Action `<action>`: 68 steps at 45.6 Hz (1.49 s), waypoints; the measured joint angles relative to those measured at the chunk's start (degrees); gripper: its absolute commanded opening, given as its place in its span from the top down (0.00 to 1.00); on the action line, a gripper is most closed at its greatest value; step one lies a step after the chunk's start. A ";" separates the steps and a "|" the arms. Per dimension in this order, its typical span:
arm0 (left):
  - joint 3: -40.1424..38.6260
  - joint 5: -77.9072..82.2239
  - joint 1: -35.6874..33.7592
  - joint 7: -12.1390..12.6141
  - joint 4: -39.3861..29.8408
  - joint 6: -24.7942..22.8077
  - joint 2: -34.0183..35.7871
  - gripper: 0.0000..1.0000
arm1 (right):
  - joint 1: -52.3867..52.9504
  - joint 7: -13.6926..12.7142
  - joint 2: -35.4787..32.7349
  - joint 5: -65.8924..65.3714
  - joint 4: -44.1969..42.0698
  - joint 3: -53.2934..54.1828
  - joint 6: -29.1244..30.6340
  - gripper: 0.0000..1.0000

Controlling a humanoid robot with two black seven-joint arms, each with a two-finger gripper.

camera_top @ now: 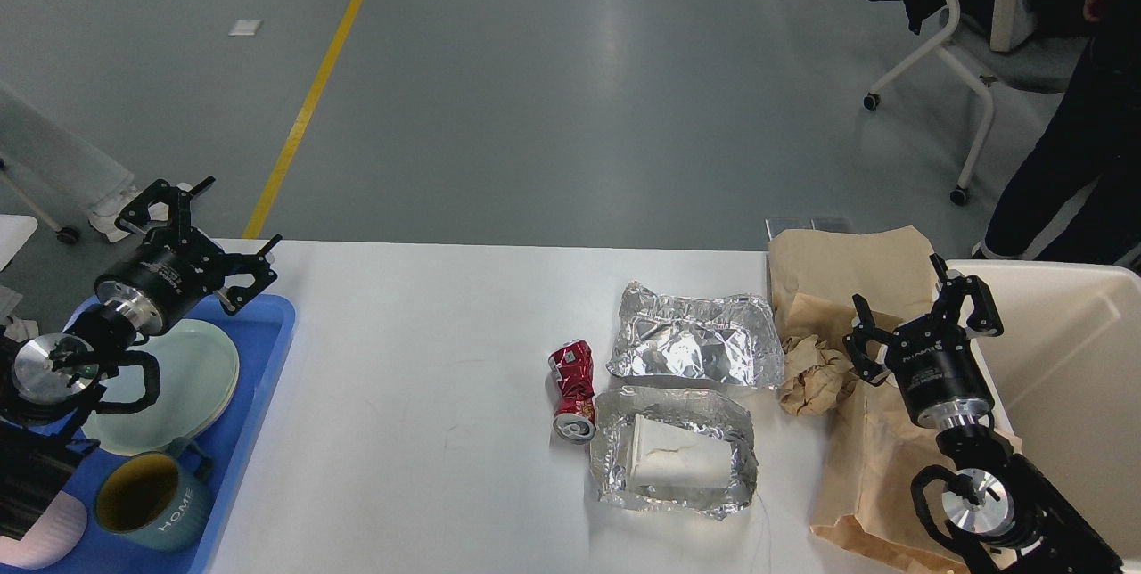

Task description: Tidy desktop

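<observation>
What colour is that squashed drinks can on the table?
Red, with a silver top end. The crushed can shows best in the head view.

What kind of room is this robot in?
Probably a lab or workshop, not a home. The floor is bare grey with a yellow line painted across it, a wheeled office chair stands nearby, and the white desktop sits in open space.

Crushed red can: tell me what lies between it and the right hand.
The two foil trays and the crumpled brown paper ball lie between the can and the open right hand, all on the desktop.
</observation>
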 measured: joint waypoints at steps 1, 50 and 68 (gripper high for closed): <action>-2.15 0.14 1.51 -0.33 -0.95 -0.07 -0.74 0.04 | 0.00 0.00 0.00 0.00 0.01 0.00 0.00 0.00; -27.95 28.09 16.90 -16.05 -10.05 -3.33 -21.67 0.04 | 0.00 0.00 0.00 0.00 0.09 0.00 0.00 0.00; -27.99 24.21 15.39 -16.77 -9.55 -6.02 -21.96 0.04 | 0.00 0.00 0.00 0.00 0.08 0.00 0.00 0.00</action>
